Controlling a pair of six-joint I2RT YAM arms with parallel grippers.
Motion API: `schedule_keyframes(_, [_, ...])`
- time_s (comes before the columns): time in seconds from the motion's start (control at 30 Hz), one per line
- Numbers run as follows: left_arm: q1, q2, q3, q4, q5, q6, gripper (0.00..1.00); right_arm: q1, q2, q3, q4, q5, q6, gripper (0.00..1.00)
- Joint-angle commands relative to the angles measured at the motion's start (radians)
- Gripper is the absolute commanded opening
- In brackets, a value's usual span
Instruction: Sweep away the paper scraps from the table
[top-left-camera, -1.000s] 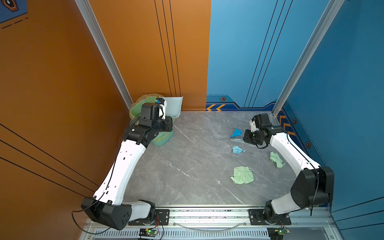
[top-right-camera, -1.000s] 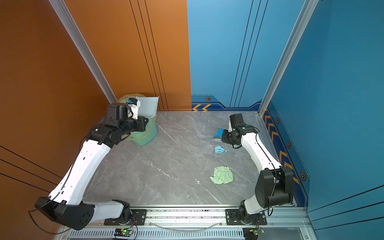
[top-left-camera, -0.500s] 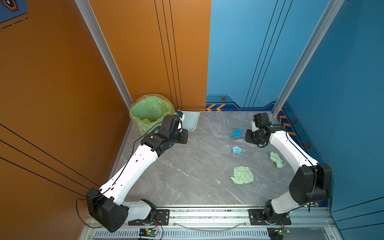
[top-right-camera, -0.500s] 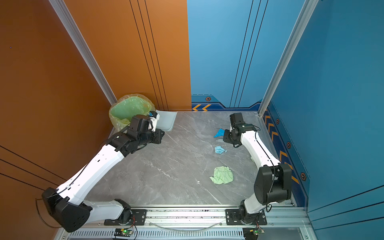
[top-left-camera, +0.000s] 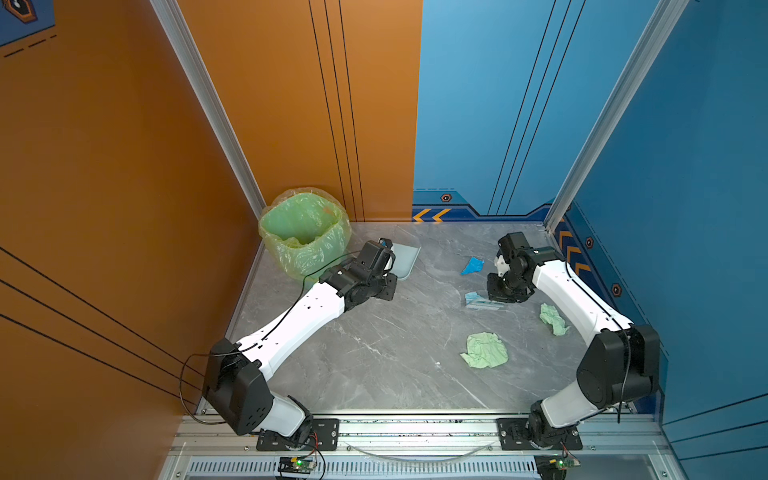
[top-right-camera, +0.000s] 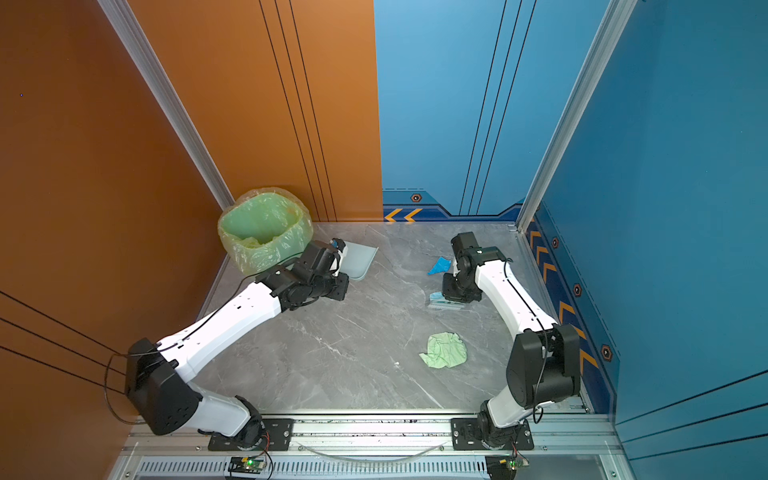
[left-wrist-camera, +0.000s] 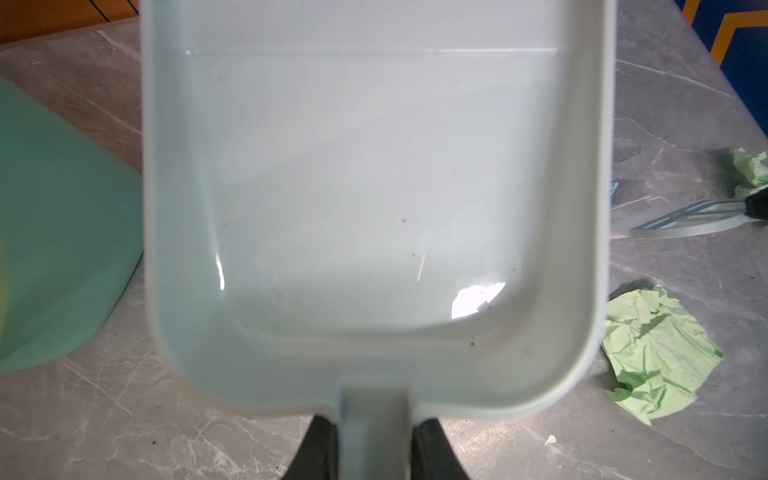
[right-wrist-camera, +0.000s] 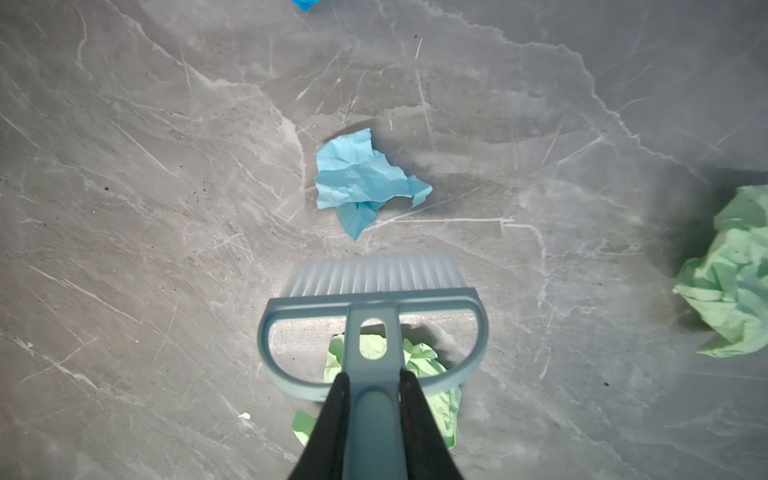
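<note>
1. Grey marbled surface (top-left-camera: 374, 374), boxed in by orange and blue walls.
2. Right hand (right-wrist-camera: 374, 376) is closed tight on the handle of the one brush (right-wrist-camera: 370, 286), with the bristles pointing down at the surface.
3. Left hand (left-wrist-camera: 374, 422) is closed tight on the handle of the one dustpan (left-wrist-camera: 374, 187), which holds only specks.
4. Just beyond the bristles lies the light-blue scrap (right-wrist-camera: 361, 178), on the dustpan's side of the brush. The bristle row runs roughly along that line, so a straight push should carry it toward the back.
5. The right hand is nearer to all the paper. The dustpan waits well apart, just beside the one bin (top-left-camera: 303, 232).
6. Four pieces lie on the surface's right half: the light-blue scrap, a bright-blue scrap (top-left-camera: 472, 265) toward the back, a green scrap (top-left-camera: 552, 319) beside the right arm, and a larger green scrap (top-left-camera: 485, 351) nearer the front.
</note>
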Motion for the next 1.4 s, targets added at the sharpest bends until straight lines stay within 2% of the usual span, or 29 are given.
schedule_keyframes(0.0, [-0.021,0.025,-0.027,0.007,-0.029,-0.026,0.00,0.010,0.052,0.005,-0.025,0.045,-0.004,0.00])
schedule_keyframes(0.2, [-0.049,0.092,-0.053,0.006,-0.015,-0.050,0.00,0.011,0.149,0.071,0.047,0.067,0.029,0.00])
schedule_keyframes(0.5, [-0.109,0.176,-0.047,0.007,0.017,-0.099,0.00,0.002,0.346,0.350,0.083,0.167,0.048,0.00])
schedule_keyframes(0.63, [-0.127,0.198,-0.045,0.008,0.019,-0.104,0.00,-0.007,0.397,0.424,0.078,0.144,0.051,0.00])
schedule_keyframes(0.77, [-0.135,0.228,-0.049,0.007,0.030,-0.104,0.00,-0.010,0.357,0.421,0.082,0.099,0.020,0.00])
schedule_keyframes(0.9, [-0.137,0.262,-0.046,0.007,0.039,-0.091,0.00,-0.027,0.292,0.393,0.092,-0.024,-0.014,0.00])
schedule_keyframes(1.0, [-0.137,0.294,-0.039,0.005,0.044,-0.071,0.00,-0.065,0.246,0.355,0.143,-0.111,0.013,0.00])
schedule_keyframes(1.07, [-0.137,0.317,-0.030,0.005,0.054,-0.062,0.00,-0.092,0.232,0.346,0.171,-0.129,0.043,0.00])
schedule_keyframes(1.17, [-0.142,0.347,-0.014,0.006,0.068,-0.049,0.00,-0.117,0.233,0.348,0.200,-0.116,0.080,0.00])
schedule_keyframes(1.37, [-0.165,0.381,0.010,0.002,0.075,-0.014,0.00,-0.120,0.258,0.347,0.299,0.101,0.162,0.00])
